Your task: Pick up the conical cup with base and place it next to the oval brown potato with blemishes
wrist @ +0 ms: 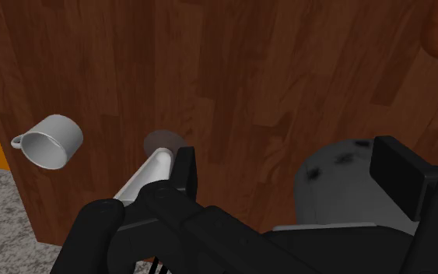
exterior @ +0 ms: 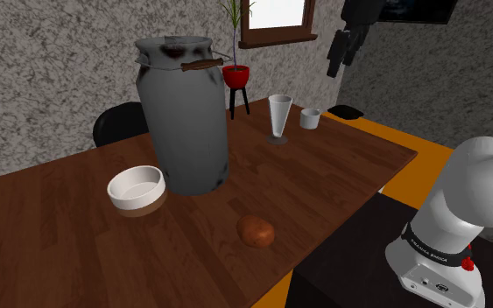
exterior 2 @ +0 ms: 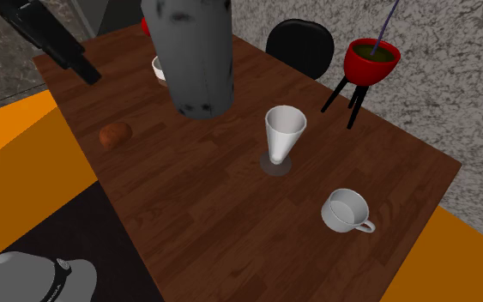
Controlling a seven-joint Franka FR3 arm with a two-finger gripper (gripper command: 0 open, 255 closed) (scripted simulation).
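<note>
Pincer: the pincer (exterior: 341,61) hangs high over the stand's side of the table (exterior: 60,254), well above everything. Its two black fingers stand apart and nothing is between them.
Cup: the cup (exterior: 280,116) is a pale cone, wide at the mouth, upright on a small round base. It stands on the table, free, between the can (exterior: 185,114) and the mug (exterior: 310,118). In the wrist view it lies just beside one finger, far below it.
Potato: the potato (exterior: 256,231) is brown and oval and lies near the table edge on the stand's side. It is well apart from the cup.
Can: a tall grey milk can with dark spots, upright in the middle of the table.
Bowl: a white bowl (exterior: 136,187) touching or nearly touching the can, on the shoulder view's left.
Mug: white, with a handle, near the cup.
Behind the table: a black chair (exterior: 117,122) and a red pot (exterior: 235,75) on black legs.
</note>
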